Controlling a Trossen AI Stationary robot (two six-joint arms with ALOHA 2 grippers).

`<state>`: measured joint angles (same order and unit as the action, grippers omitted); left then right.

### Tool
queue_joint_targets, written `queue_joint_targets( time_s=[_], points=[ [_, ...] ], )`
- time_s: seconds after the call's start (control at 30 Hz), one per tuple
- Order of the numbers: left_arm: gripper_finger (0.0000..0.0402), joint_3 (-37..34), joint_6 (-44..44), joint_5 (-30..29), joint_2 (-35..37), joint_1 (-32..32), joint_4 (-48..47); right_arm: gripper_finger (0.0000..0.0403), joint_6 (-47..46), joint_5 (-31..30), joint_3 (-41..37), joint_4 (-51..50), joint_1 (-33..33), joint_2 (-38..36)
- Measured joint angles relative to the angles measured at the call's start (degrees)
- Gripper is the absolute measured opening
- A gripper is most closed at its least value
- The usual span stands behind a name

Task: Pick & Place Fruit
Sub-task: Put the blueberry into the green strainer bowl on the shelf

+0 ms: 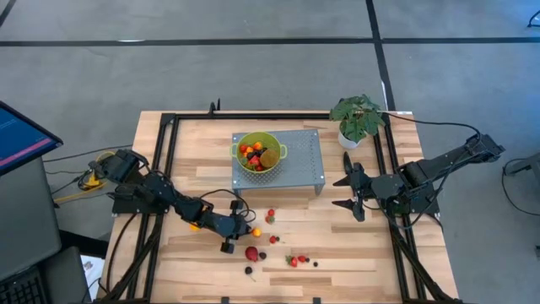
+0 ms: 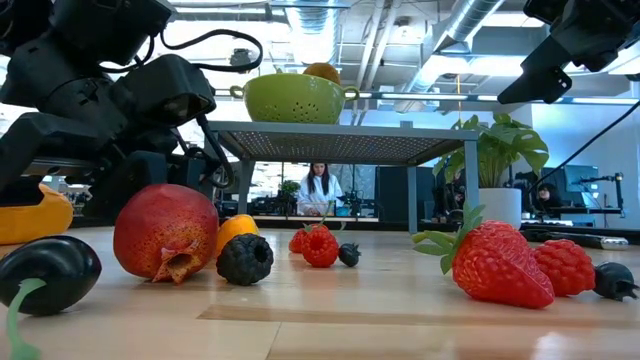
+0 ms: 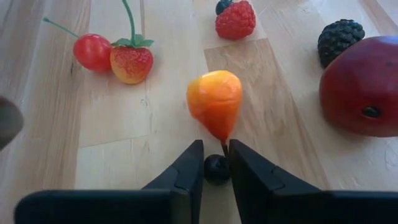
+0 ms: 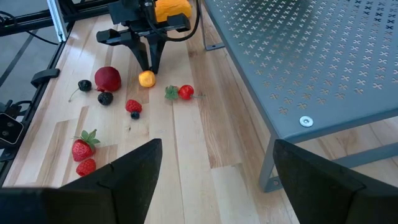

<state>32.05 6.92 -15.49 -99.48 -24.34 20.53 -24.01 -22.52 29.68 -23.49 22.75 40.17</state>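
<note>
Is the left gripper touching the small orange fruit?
Cannot tell. In the left wrist view the left gripper's fingertips reach the narrow end of the orange fruit, but neither contact nor a gap shows plainly.

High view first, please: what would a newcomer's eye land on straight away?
Probably the lime-green colander full of fruit, sitting on a grey perforated metal stand at the table's middle. Next, the left end effector, reaching among scattered berries with its fingers nearly closed around the stem end of a small orange fruit. The right end effector waits open beside a potted plant.
</note>
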Motion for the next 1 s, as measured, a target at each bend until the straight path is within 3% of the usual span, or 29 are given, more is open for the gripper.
queue_joint_targets(
  time_s=[0.37,0.87,1.0],
  points=[
    [0.0064,-0.4,-0.3,0.8,3.9,0.0,-2.0,0.0301,0.0,0.0,0.0,0.0,0.0,0.0],
    [0.0065,-0.1,-0.8,0.5,26.8,2.1,2.8,0.0302,0.0,0.0,0.0,0.0,0.0,0.0],
    [0.0065,-0.1,-6.1,0.3,32.5,5.1,7.0,0.0302,0.0,0.0,0.0,0.0,0.0,0.0]
  ],
)
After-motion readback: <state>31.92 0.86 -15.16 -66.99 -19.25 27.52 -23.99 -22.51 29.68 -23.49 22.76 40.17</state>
